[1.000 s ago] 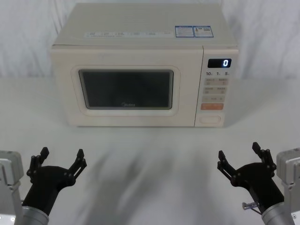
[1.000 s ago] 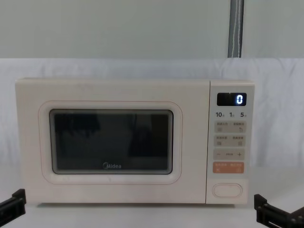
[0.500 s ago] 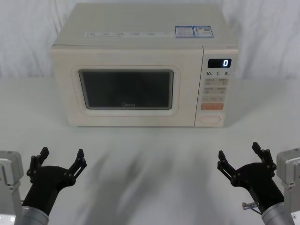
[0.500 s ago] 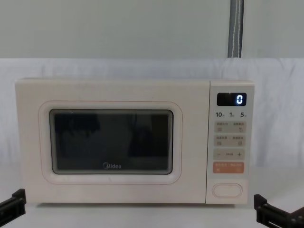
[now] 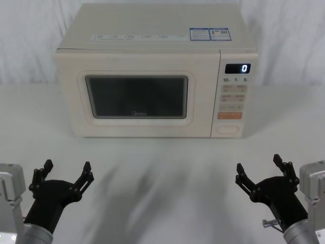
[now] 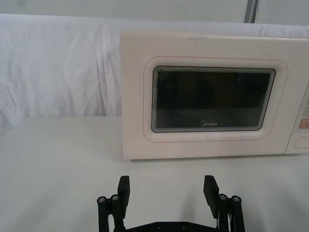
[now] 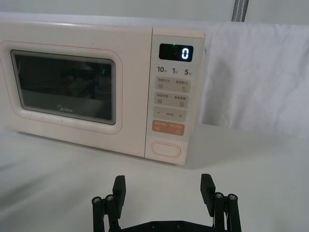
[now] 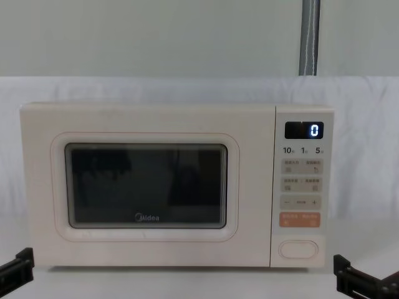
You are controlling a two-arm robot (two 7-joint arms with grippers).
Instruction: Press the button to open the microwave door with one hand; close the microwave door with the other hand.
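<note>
On the white cloth-covered table (image 5: 162,168), we are facing the cream boxy Midea microwave (image 5: 152,30), which is sitting squarely ahead so both arms can reach its front. Its large cream door with the dark rounded window (image 5: 136,96) is sitting flush and shut, and the wide oval cream button (image 5: 228,129) is waiting unpressed at the foot of the keypad, under the orange rectangular key (image 5: 229,115). We are holding our right black forked gripper (image 5: 260,172) low and well short of the oven, fingers spread wide and gripping nothing; it is lying nearer the button's side. Our left black forked gripper (image 5: 66,173) is hovering likewise, wide open and empty, facing the closed door.
</note>
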